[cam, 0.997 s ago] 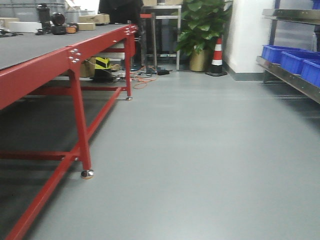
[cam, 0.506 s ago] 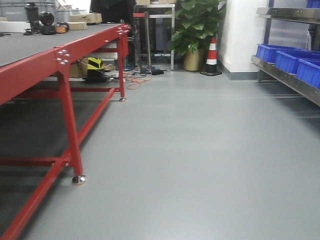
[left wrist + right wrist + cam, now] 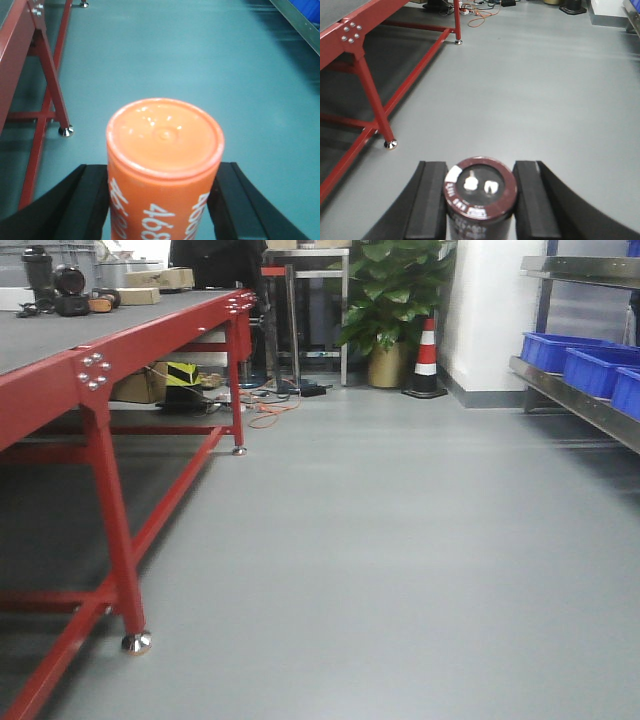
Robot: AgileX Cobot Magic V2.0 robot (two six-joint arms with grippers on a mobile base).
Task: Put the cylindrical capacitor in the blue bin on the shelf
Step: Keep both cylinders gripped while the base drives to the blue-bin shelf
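While the front view shows the shelf [image 3: 575,400] and its blue bins [image 3: 598,368] well off right across the floor [image 3: 400,560], the left wrist view has the left gripper [image 3: 162,200] clamped on an orange cylinder [image 3: 165,135]. On the right wrist view, the right gripper [image 3: 481,200] grips the cylindrical capacitor [image 3: 480,185]: picked up, not yet binned.

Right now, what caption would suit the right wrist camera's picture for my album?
Right hand clamps the cylindrical capacitor over grey floor, with a red-framed table alongside.
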